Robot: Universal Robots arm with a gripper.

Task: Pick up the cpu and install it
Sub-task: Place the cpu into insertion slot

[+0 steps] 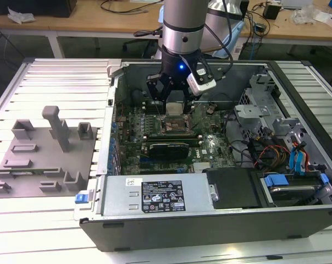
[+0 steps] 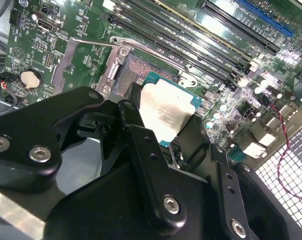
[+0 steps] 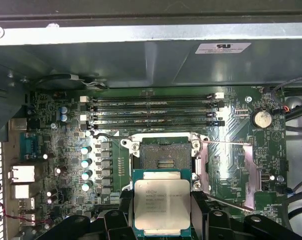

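Jaws clamp the cpu point(image 3: 162, 202) flat between them, just above the open socket point(image 3: 161, 157) inside the case point(image 1: 210, 228).

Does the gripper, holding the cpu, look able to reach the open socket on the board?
Probably yes: the gripper holds the cpu close above the socket, whose metal cover is swung aside, and nothing visible lies in between.

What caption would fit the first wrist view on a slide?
Gripper holding the cpu close to the open, empty socket on the motherboard inside the computer case.
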